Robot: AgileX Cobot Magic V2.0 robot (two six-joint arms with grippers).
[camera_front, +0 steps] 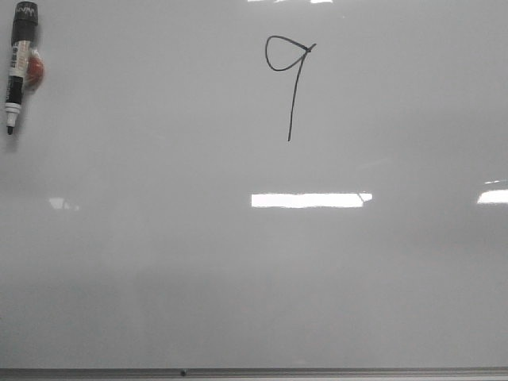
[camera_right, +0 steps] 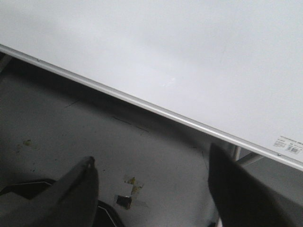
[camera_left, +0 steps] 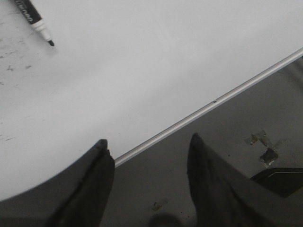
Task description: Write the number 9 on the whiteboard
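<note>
one whiteboard point(camera_front: 159, 278), one marker point(camera_front: 18, 63), one number 9 point(camera_front: 290, 79)

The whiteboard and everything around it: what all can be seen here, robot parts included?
whiteboard: one, pale grey-white, glossy, fills the front view, thin grey frame along its bottom edge.
number 9: one, thin black line, upper middle of the board.
marker: one, black and white, uncapped, tip down, on the board's upper left, something reddish behind it.
floor: dark grey, below the board's frame, with scraps of tape.
left gripper: one, black, jaws apart, holding nothing.
right gripper: one, black, jaws apart, holding nothing.
</note>
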